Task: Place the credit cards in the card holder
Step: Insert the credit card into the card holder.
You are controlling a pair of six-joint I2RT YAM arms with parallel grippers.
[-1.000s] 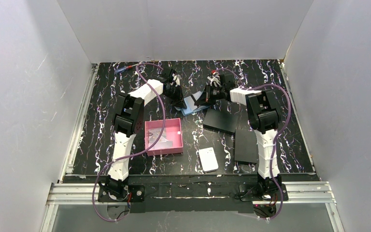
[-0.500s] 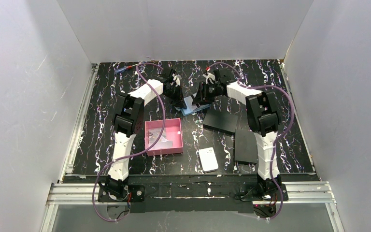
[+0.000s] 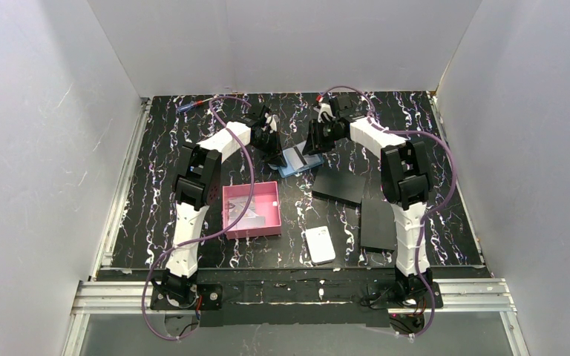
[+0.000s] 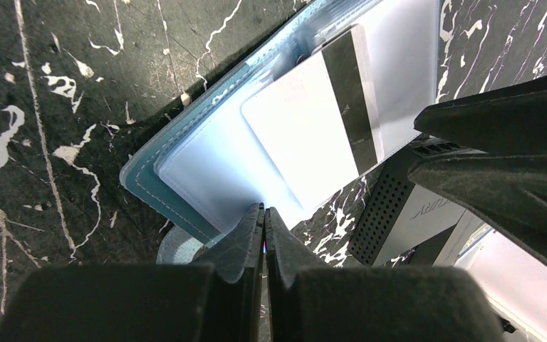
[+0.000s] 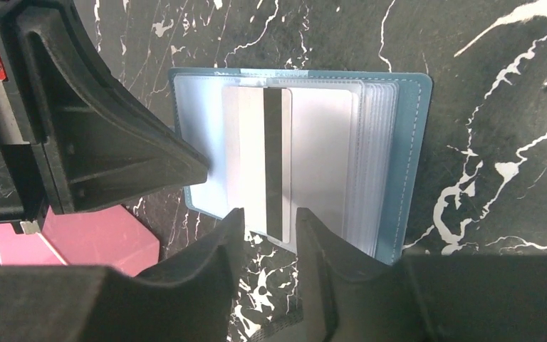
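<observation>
Two arms reach to the far middle of the table [image 3: 156, 148], where the open card holder [image 3: 297, 161] lies between the left gripper [image 3: 273, 150] and the right gripper [image 3: 316, 142]. A pink tray [image 3: 252, 231], a white block [image 3: 320, 245] and two black plates [image 3: 340, 185] sit nearer the bases.

From the left wrist, the jaws are pinched shut on the edge of the holder's clear sleeve. A card [image 4: 306, 135] with a black stripe lies on the pale inside.

From the right wrist, the fingers stand partly apart, holding nothing, on either side of that card's near edge.
</observation>
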